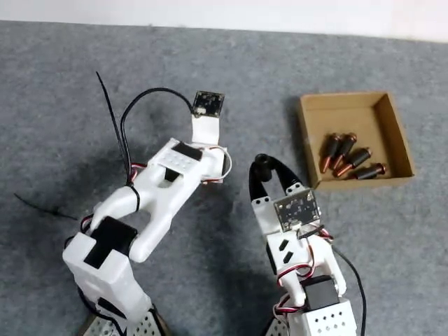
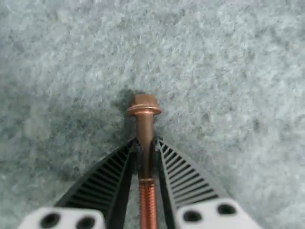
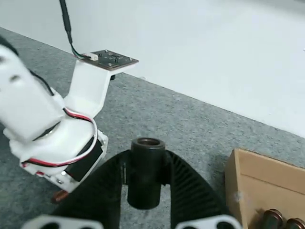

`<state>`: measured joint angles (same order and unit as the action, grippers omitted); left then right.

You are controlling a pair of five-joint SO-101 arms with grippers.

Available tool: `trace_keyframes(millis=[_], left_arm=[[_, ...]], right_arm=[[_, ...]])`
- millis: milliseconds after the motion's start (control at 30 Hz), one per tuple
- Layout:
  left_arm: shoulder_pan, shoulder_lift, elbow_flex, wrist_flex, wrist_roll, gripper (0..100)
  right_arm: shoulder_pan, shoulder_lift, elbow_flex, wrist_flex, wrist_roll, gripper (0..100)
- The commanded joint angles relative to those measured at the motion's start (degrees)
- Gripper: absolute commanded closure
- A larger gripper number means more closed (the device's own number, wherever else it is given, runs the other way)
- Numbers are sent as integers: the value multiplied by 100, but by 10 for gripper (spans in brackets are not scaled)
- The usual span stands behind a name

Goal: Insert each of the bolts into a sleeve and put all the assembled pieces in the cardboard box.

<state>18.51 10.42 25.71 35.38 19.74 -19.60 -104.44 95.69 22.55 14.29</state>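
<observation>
Beside the cardboard box, the right claw gripped a black sleeve, and farther from the box the left claw pinched a copper bolt (head outermost), whose axis likely needed squaring with the bore first.

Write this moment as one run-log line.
left gripper: shut on bolt | right gripper: shut on sleeve | cardboard box: four assembled pieces

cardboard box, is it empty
No, the cardboard box has four assembled pieces lying close together on its floor in the high view.
</observation>
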Motion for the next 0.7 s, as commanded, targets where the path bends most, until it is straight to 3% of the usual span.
trace_keyframes(millis=[0, 233, 467, 667], left_arm=[[101, -31, -321, 79, 53, 993], [110, 629, -760, 105, 62, 993], [101, 1323, -1956, 1407, 62, 994], [101, 1587, -2334, 1714, 62, 994]], right_arm=[[57, -75, 831, 13, 26, 994], [57, -75, 831, 13, 26, 994], [57, -75, 831, 13, 26, 994], [57, -75, 831, 13, 26, 994]])
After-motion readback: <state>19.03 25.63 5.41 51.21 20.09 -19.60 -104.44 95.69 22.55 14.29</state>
